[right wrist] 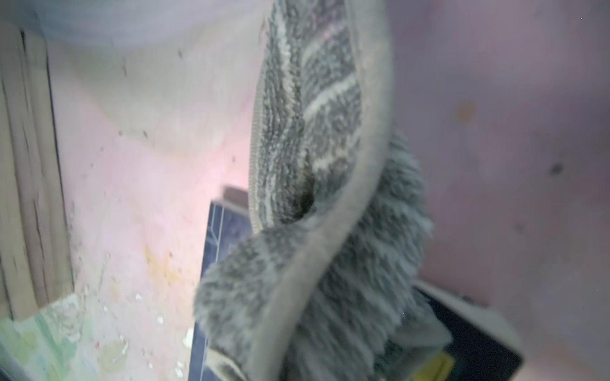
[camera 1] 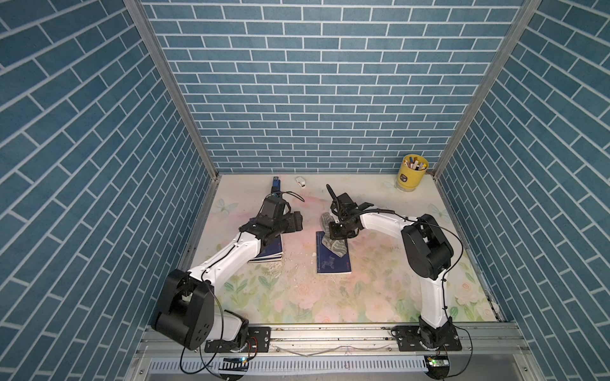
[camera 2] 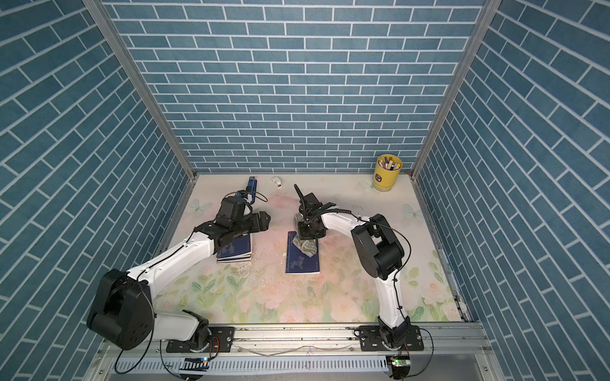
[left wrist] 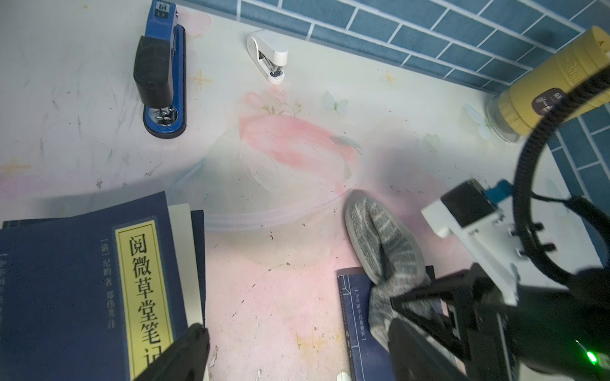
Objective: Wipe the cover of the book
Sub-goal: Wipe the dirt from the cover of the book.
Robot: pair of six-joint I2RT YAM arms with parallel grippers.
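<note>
A thin dark blue book (camera 1: 333,264) (camera 2: 302,264) lies flat mid-table. A grey striped cloth (camera 1: 337,246) (camera 2: 307,248) drapes over its far half, and my right gripper (camera 1: 336,235) is shut on the cloth from above. In the right wrist view the cloth (right wrist: 330,231) fills the middle and hides the jaws, with the book's cover (right wrist: 224,237) beneath. My left gripper (camera 1: 299,221) (left wrist: 297,356) hovers open and holds nothing, over the gap between this book (left wrist: 359,330) and a stack to the left. The left wrist view also shows the cloth (left wrist: 383,244).
A stack of blue books (camera 1: 269,252) (left wrist: 82,290) lies under my left arm. A blue stapler (camera 1: 275,186) (left wrist: 161,76), a small white stapler (camera 1: 300,182) (left wrist: 269,56) and a yellow pen cup (camera 1: 412,173) stand near the back wall. White crumbs (camera 1: 297,264) speckle the mat.
</note>
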